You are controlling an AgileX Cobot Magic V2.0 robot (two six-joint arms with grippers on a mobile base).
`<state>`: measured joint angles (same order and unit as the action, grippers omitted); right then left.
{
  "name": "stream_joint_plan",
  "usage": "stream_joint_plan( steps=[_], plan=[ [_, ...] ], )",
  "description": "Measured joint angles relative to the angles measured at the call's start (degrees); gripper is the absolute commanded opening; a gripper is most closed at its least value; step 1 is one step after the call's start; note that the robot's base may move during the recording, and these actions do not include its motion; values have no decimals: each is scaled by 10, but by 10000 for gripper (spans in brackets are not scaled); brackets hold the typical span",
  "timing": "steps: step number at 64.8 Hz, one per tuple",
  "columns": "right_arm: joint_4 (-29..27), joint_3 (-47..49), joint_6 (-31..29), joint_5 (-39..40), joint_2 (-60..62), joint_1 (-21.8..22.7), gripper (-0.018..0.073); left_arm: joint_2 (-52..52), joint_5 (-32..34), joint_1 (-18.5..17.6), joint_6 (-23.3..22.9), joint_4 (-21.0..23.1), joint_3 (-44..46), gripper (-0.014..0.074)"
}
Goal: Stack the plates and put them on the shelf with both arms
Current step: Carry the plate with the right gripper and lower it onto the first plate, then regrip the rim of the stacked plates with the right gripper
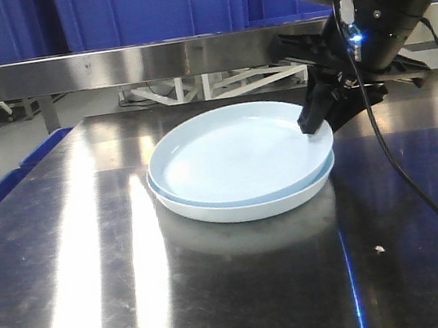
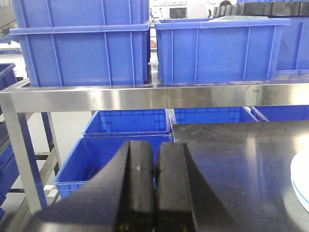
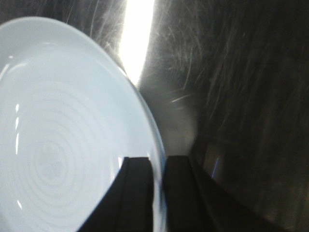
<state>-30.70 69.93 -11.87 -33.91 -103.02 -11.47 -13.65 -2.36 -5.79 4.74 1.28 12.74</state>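
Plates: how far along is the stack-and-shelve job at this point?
Done: top plate sits stacked on bottom plate. In hand: right hand clamps the top plate's rim. Remaining: the shut, empty left hand has yet to grip, and the stack must go onto the shelf.

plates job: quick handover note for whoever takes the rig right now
Left gripper: shut, empty, away from the plates, facing the shelf.
Right gripper: closed across the right rim of the upper plate.
Plates: the upper plate sits on the lower plate, slightly offset, on the steel table.
Done: stacking.
Left to do: bring the free gripper to the stack, lift with both arms, set it on the shelf.
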Motion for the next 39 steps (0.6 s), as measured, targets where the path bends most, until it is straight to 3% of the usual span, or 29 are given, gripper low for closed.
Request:
stream_joint_plan(
  steps=[16,39],
  plan=[
    [15,0,9,0,-1,-10,365,0,0,0,0,0,0,82],
    [117,0,107,-8,-2,-23,365,0,0,0,0,0,0,82]
  ],
)
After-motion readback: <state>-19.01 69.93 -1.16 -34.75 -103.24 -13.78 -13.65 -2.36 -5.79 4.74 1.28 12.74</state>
